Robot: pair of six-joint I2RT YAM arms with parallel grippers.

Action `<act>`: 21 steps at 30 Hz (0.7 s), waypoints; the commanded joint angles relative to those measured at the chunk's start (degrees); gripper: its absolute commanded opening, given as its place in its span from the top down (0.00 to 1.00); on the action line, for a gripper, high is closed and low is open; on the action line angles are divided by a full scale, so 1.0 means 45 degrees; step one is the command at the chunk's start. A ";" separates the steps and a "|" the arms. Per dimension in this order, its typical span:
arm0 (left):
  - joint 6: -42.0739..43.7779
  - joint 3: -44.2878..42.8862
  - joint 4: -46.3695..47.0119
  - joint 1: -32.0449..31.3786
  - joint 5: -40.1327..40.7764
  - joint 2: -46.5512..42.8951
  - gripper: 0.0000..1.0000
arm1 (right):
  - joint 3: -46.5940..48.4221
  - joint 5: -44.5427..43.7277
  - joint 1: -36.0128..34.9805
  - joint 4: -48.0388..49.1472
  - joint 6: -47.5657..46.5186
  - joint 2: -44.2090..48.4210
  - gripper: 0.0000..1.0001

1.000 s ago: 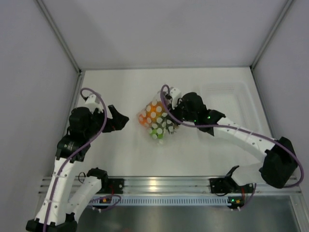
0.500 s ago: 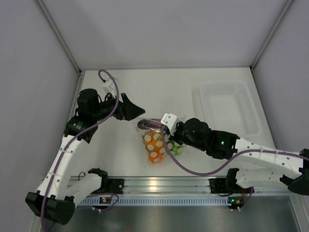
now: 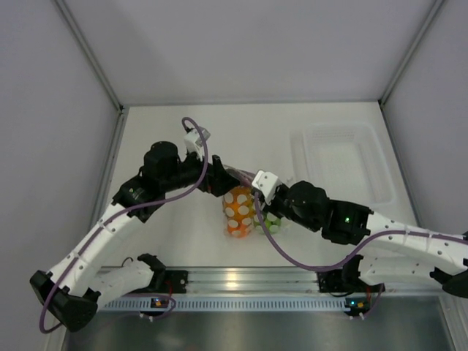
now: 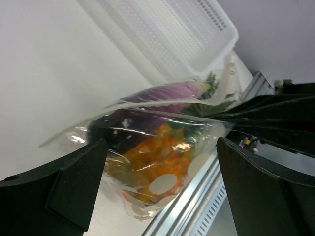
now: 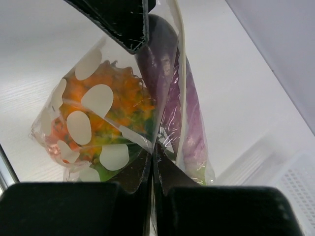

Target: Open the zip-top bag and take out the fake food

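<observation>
Inside the zip-top bag [image 5: 81,128] sit eggplant [image 5: 187,118], pineapple [image 5: 125,98].

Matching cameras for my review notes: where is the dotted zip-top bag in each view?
Top external: zip-top bag at centre, slightly low.
Left wrist: zip-top bag lower centre.
Right wrist: zip-top bag centre-left.
Shared landmark: the clear tray.

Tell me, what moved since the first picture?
The right hand, shut on the zip-top bag, pulled it nearer the arms' bases. The left hand, open, reached across to the bag's top edge. The clear tray stayed put.
</observation>
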State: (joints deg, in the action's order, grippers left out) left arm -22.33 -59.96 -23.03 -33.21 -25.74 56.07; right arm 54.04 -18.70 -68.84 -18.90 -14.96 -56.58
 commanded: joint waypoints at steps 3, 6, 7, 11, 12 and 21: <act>-0.0213 0.0101 0.0741 -0.0276 0.3101 -0.0662 0.01 | -0.0036 -0.1369 -0.0269 0.1131 0.0043 0.0678 1.00; -0.0546 0.0725 0.0956 -0.0295 0.3200 -0.1422 0.01 | -0.0134 -0.1431 -0.0250 0.1308 0.0160 0.0892 1.00; -0.0624 0.0902 0.0995 -0.0295 0.3084 -0.1542 0.01 | -0.0192 -0.1334 -0.0269 0.1444 0.0219 0.0951 1.00; -0.0800 0.1586 0.1405 -0.0295 0.3005 -0.2011 0.01 | -0.0524 -0.0554 -0.0249 0.1991 0.0395 0.1574 1.00; -0.0820 0.1800 0.1541 -0.0295 0.3024 -0.2089 0.01 | -0.0583 -0.0204 -0.0249 0.2050 0.0453 0.1751 1.00; -0.0956 0.2583 0.3338 -0.0276 0.3512 -0.3007 0.01 | -0.1072 0.2648 -0.0269 0.2479 0.0746 0.3255 1.00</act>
State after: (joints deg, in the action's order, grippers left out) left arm -25.85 -48.93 -16.01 -34.28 -11.27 44.45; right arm 48.69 -12.91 -68.90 -15.07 -13.17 -44.42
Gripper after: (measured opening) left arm 0.987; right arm 0.005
